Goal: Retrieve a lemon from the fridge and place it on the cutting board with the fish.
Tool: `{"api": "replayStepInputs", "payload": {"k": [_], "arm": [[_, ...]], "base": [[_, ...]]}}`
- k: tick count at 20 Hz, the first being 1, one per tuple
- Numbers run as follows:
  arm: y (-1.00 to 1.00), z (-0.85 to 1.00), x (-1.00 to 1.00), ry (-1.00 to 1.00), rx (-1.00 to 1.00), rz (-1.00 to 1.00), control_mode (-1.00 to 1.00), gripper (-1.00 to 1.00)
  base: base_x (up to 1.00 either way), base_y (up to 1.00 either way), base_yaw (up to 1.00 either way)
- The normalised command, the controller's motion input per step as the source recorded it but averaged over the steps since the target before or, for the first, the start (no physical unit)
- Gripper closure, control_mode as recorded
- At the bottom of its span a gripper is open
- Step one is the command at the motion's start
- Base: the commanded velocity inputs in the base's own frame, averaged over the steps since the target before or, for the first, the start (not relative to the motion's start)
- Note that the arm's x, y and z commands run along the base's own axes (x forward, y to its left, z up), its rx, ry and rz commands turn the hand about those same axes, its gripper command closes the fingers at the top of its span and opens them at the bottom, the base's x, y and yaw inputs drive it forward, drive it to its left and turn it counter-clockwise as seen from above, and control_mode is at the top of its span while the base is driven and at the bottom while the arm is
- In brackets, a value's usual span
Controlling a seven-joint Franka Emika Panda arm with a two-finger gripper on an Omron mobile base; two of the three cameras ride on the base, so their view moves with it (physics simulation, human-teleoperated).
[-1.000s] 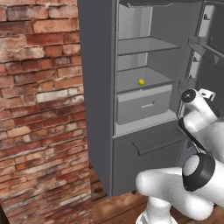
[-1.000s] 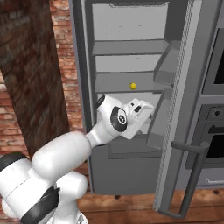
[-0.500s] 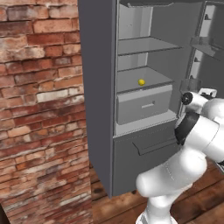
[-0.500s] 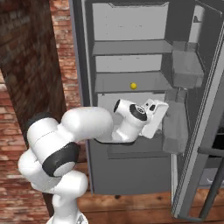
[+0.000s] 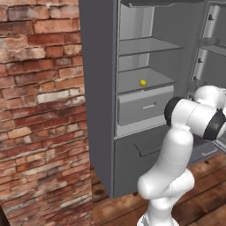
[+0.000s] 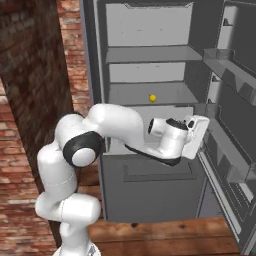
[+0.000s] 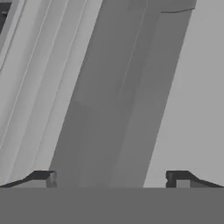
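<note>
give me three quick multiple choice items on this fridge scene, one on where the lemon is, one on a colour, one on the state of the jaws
1. Where does the lemon lie?
A. on the shelf just above the inner drawer
B. on the top shelf
C. on the wooden floor

2. What colour is the wall beside the fridge?
A. white tile
B. red-brown brick
C. green paint

3. How do the jaws of the gripper stand?
A. shut on the lemon
B. shut on nothing
C. open, holding nothing

Answers:
1. A, the yellow fruit sits on the pale shelf directly over the inner drawer in both base views.
2. B, red-brown bricks with pale mortar run down the left of the left base view.
3. C, the hand view shows the two fingertips far apart with only grey fridge surface between them.
</note>
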Motion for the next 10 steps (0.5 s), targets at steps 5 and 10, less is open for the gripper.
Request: {"api": "replayStepInputs", "payload": {"k": [5, 10], "arm": [[0.34, 0.68, -0.65, -0.20, 0.15, -0.01, -1.00, -1.00], [0.58, 0.79, -0.63, -0.21, 0.41, -0.15, -1.00, -1.00]], "base": [[0.00, 0.00, 0.00], [0.00, 0.00, 0.00]]}}
